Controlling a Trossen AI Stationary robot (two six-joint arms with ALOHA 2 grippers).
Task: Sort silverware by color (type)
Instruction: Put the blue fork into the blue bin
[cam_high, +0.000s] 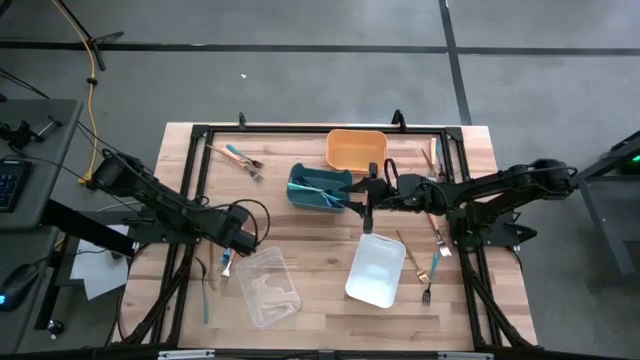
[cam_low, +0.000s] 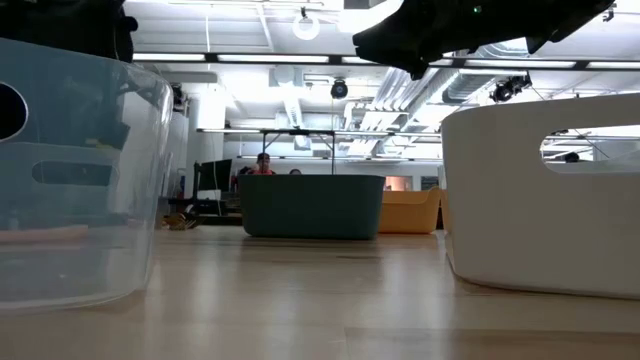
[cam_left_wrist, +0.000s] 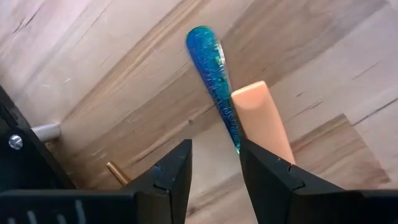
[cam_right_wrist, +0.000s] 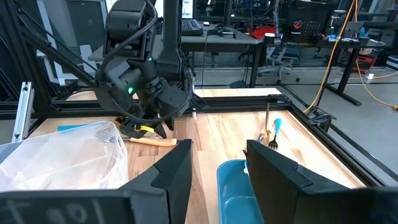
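My left gripper (cam_high: 227, 262) points down, open, just left of the clear bin (cam_high: 268, 288). In the left wrist view bare wood shows between its fingers (cam_left_wrist: 214, 168). A teal-blue handle (cam_left_wrist: 211, 68) and a salmon handle (cam_left_wrist: 261, 118) lie side by side on the table beside one fingertip; whether it touches them does not show. A gold tip (cam_left_wrist: 115, 171) lies by the other finger. My right gripper (cam_high: 365, 197) hangs open and level above the table, between the teal bin (cam_high: 320, 187) and the white bin (cam_high: 377, 270); its fingers (cam_right_wrist: 217, 162) hold nothing.
An orange bin (cam_high: 355, 148) stands at the far edge. Teal pieces lie in the teal bin. Loose silverware (cam_high: 430, 272) lies at the far left (cam_high: 242, 158), at the right (cam_high: 438, 235) and beside the white bin. A teal piece (cam_high: 207, 300) lies left of the clear bin.
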